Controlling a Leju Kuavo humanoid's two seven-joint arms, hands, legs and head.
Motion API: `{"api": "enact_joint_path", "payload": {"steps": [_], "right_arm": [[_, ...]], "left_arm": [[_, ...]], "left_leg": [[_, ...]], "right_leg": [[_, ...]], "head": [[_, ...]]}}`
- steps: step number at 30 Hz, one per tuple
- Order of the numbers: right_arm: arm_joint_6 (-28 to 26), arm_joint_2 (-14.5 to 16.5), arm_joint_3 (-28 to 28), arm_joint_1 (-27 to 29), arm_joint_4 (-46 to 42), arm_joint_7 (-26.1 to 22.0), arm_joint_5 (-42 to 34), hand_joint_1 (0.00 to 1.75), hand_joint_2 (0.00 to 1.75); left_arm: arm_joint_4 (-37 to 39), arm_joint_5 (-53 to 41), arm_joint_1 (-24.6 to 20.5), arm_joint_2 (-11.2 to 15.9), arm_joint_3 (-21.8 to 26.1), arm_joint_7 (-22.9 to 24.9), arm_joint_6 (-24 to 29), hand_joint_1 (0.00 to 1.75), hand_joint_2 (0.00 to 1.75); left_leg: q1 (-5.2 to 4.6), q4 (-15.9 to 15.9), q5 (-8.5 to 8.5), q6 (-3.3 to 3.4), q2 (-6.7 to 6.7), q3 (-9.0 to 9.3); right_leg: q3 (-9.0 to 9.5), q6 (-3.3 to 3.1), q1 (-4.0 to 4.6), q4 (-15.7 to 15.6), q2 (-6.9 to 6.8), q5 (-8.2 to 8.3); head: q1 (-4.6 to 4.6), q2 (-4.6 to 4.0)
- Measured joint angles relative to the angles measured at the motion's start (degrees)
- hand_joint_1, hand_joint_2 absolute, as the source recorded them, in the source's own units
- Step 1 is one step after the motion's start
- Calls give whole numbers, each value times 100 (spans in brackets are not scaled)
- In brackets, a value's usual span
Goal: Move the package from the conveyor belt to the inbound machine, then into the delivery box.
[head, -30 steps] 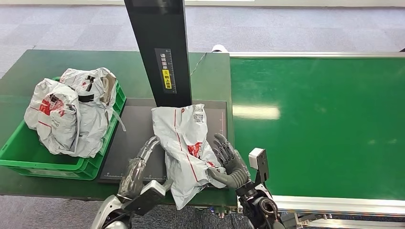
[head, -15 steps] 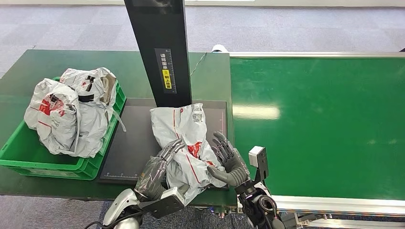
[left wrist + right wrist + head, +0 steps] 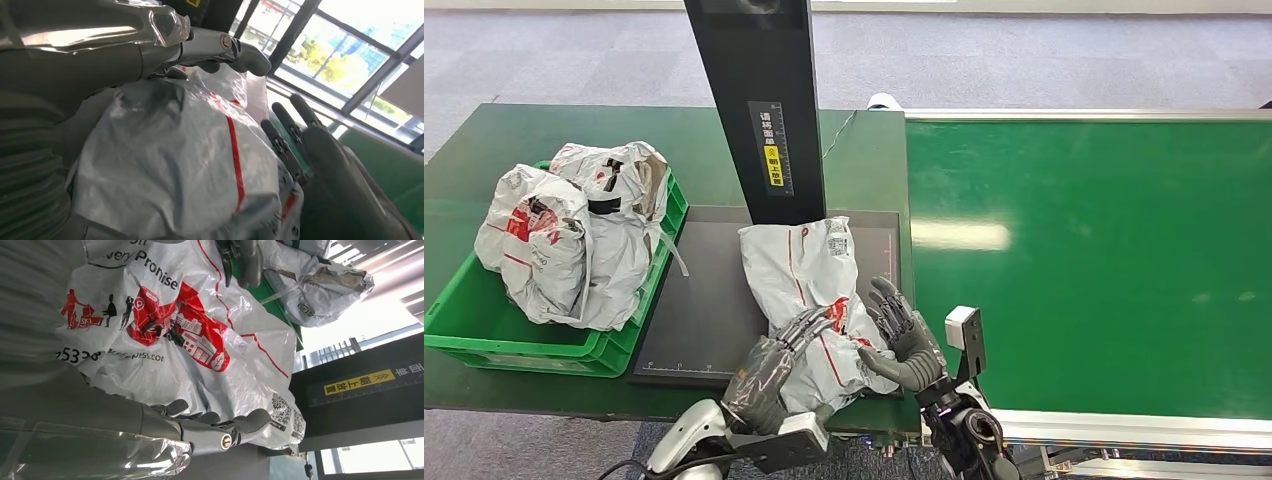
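Note:
The white package (image 3: 809, 275) with red print lies on the dark plate (image 3: 709, 300) of the inbound machine, its near end bunched up at the table's front edge. My left hand (image 3: 774, 368) grips that near end from the left, fingers (image 3: 220, 45) laid over the top of the package (image 3: 175, 165). My right hand (image 3: 902, 340) rests against the package's right side with fingers spread, holding nothing. In the right wrist view its fingers (image 3: 215, 432) lie along the package (image 3: 190, 340). The green delivery box (image 3: 484, 335) stands at the left.
The machine's black post (image 3: 759, 100) rises just behind the package. The delivery box holds several white packages (image 3: 574, 230) piled above its rim. The green conveyor belt (image 3: 1094, 260) runs along the right, bare, with a metal rail at its near edge.
My left hand moved right from beside the package onto its near end and closed around it. The package's overhanging end was pushed up and bunched. My right hand stayed put.

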Motion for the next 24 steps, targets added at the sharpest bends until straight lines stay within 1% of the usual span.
{"api": "enact_joint_path", "payload": {"steps": [4, 7, 12, 13, 14, 15, 17, 18, 19, 20, 24], "right_arm": [[11, 22, 14, -51, 12, 55, -33, 0, 175], [21, 69, 33, -91, 12, 74, -75, 0, 175], [46, 122, 79, -106, -48, 126, -179, 0, 175], [53, 127, 85, -106, -69, 141, -202, 0, 175], [60, 130, 92, -106, -87, 155, -227, 0, 175], [67, 131, 101, -106, -102, 167, -255, 0, 175], [83, 133, 114, -105, -125, 182, -333, 0, 175], [88, 133, 116, -103, -135, 185, -374, 0, 175], [91, 133, 116, -100, -149, 186, -414, 0, 175], [91, 133, 116, -94, -163, 186, -446, 0, 175], [92, 132, 114, -32, -274, 211, -545, 0, 175]], "left_arm": [[25, -224, -128, 56, -289, 291, -190, 0, 175], [153, -482, -208, 93, -515, 474, -221, 0, 175], [543, -748, -335, 144, -733, 614, -169, 0, 175], [617, -773, -353, 155, -755, 622, -166, 3, 175], [691, -796, -371, 167, -773, 627, -165, 27, 175], [764, -815, -387, 177, -789, 631, -168, 61, 175], [902, -839, -420, 192, -822, 629, -180, 142, 175], [959, -842, -437, 196, -835, 624, -185, 161, 175], [1005, -842, -456, 199, -844, 618, -189, 171, 175], [1039, -842, -472, 201, -847, 612, -189, 174, 175], [1074, -835, -521, 215, -844, 573, -171, 175, 175]], "left_leg": [[0, 0, 0, 0, 0, 0], [0, 0, 0, 0, 0, 1], [0, 0, 0, 0, 0, 1], [0, 0, 0, 0, 0, 1], [0, 0, 0, 0, 0, 1], [0, 0, 0, 0, 0, 1], [0, 0, 0, 0, 0, 2], [0, 0, 0, 0, 0, 3], [0, 0, 0, 0, 0, 5], [0, 0, 0, 0, 0, 7], [0, 0, 0, 0, -2, 15]], "right_leg": [[0, 0, 0, 0, 0, 0], [0, 0, 0, 0, 0, 0], [0, 0, 0, 0, 0, 0], [0, 0, 0, 0, 0, 0], [1, 0, 0, 0, 0, 0], [1, 0, 0, 0, 0, 0], [2, 0, 0, 0, 0, 0], [4, 0, 0, 0, 0, 0], [6, 0, 0, 0, 0, 0], [9, 0, 0, 0, -1, 0], [19, 0, 0, 0, -2, -1]], "head": [[0, 0], [-1, 0], [0, 0], [0, 0], [0, 0], [0, 0], [0, 0], [0, 0], [1, 0], [0, 0], [0, 0]]}}
